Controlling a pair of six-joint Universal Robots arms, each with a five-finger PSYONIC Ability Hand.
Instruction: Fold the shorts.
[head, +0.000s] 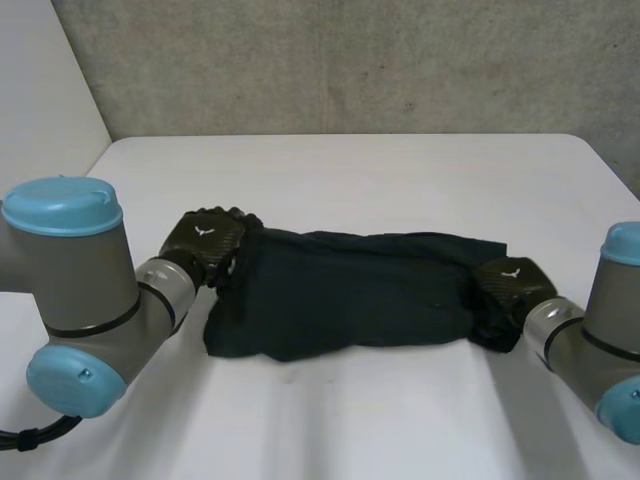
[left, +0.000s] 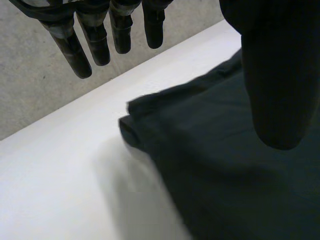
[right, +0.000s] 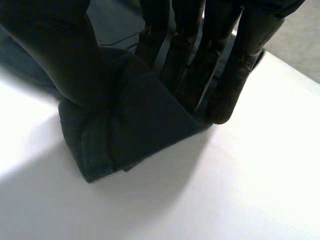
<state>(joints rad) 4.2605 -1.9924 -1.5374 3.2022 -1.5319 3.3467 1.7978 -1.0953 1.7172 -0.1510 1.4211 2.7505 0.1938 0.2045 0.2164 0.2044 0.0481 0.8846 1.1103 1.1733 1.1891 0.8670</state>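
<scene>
Closest in, the left arm (head: 70, 290) and the right arm (head: 600, 340) are bending inward from either side of the white bench (head: 350, 420), each reaching to one end of the dark shorts (head: 350, 290). The shorts are lying across the middle of the bench, bunched into a long band with its long axis running side to side, from one hand to the other. The right hand (head: 510, 280) is gripping the right end, its fingers (right: 225, 90) and thumb (right: 55, 55) pinching a raised fold of the cloth between them. The left hand (head: 205, 240) is sitting at the left end, by the far corner. Its fingers (left: 95, 45) are hanging straight and spread over bare bench, clear of the cloth, while its thumb (left: 280, 75) is hovering above the fabric, so it is holding nothing. Beyond the shorts the bench is meeting a grey wall (head: 350, 60).
</scene>
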